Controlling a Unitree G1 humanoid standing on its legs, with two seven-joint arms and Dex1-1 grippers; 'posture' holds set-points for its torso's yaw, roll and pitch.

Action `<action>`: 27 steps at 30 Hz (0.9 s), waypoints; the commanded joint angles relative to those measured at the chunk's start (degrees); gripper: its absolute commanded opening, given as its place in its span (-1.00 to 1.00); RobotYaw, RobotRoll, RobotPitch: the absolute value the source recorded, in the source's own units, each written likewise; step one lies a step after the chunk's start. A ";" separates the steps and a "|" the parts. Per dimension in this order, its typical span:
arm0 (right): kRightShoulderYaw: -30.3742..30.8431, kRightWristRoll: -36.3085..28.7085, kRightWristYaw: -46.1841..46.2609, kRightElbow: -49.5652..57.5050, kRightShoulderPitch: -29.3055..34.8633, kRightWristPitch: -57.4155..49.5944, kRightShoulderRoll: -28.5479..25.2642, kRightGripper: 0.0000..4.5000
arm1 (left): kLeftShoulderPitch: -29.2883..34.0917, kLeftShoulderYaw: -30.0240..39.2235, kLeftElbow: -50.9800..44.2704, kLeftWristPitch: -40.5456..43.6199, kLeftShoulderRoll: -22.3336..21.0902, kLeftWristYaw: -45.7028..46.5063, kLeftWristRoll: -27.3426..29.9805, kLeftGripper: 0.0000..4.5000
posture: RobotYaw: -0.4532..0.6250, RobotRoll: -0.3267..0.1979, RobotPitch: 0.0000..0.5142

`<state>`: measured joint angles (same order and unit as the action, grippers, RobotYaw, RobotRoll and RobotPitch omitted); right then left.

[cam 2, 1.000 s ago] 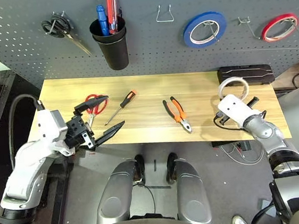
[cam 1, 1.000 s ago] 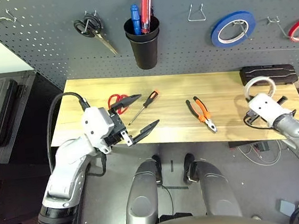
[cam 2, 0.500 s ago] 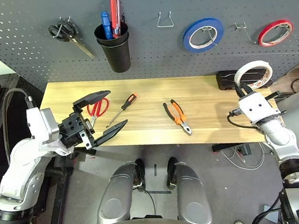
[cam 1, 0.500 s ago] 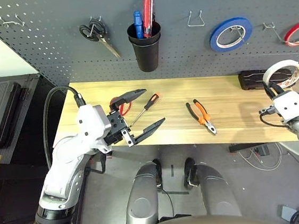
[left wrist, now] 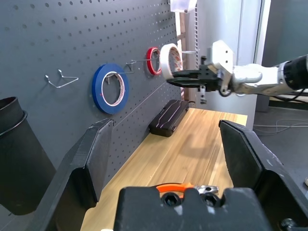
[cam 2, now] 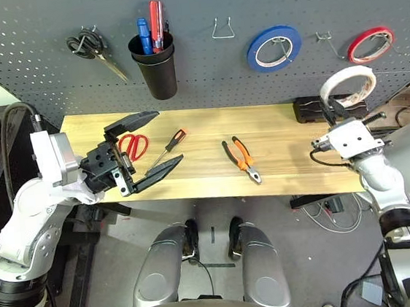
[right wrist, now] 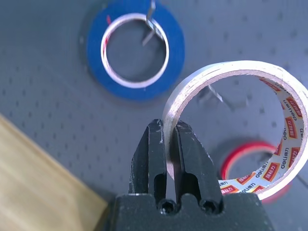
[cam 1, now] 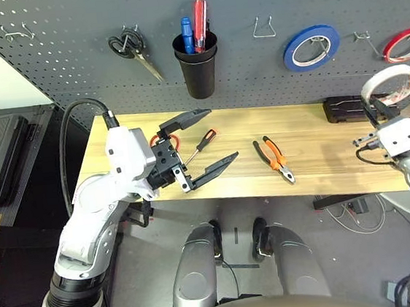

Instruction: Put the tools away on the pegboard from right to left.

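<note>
Our right gripper [right wrist: 167, 137] is clamped on the rim of the whitish tape roll [cam 2: 346, 83], one finger inside the ring and one outside, and we hold it up off the wooden table [cam 1: 315, 156], in front of the large dark grey perforated pegboard [cam 1: 59, 22]. Just beyond the held roll, on the board, we see a bare metal hook [cam 2: 325, 36] with the blue tape roll [cam 1: 310, 46] hanging on one side of it and the red tape roll [cam 1: 405, 44] on the other. Below this hand a flat black case [cam 1: 347, 107] lies at the back edge of the table.

Our left gripper [cam 1: 198, 143] hovers over the left part of the table with its two black fingers spread wide and nothing between them. The red-handled scissors [cam 2: 131, 144] lie flat on the wood just behind its fingers, and the black-and-orange-handled screwdriver [cam 1: 197, 145] lies below them. The orange-and-black-handled pliers [cam 1: 274, 158] rest on the table between our two hands, apart from both. On the board above the left hand hang black-handled scissors [cam 1: 131, 48] and a black cup [cam 1: 198, 66] holding pens.
</note>
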<state>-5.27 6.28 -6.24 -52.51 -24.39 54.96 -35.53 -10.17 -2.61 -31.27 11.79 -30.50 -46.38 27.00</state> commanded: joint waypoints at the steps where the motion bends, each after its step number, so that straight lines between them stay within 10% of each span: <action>1: 0.36 0.51 -0.52 0.10 -1.76 -2.05 0.34 -0.97 | 0.30 -1.05 -0.26 0.40 -0.56 -0.59 -0.33 1.00 | 0.30 0.25 -0.28; 24: 0.64 3.02 3.64 -14.18 -16.94 -14.95 2.29 -0.97 | 1.40 -0.45 -0.90 0.72 -2.07 0.60 -0.80 1.00 | 0.38 0.25 -0.32; 27: 0.88 3.58 4.05 -13.67 -16.48 -14.44 2.55 -0.42 | 1.48 -0.51 -0.85 0.63 -2.18 0.58 -0.82 1.00 | 0.38 0.25 -0.31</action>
<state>-4.99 9.61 -2.77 -65.60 -41.60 40.46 -32.97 -9.42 -2.85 -31.17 12.33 -32.23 -45.49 26.68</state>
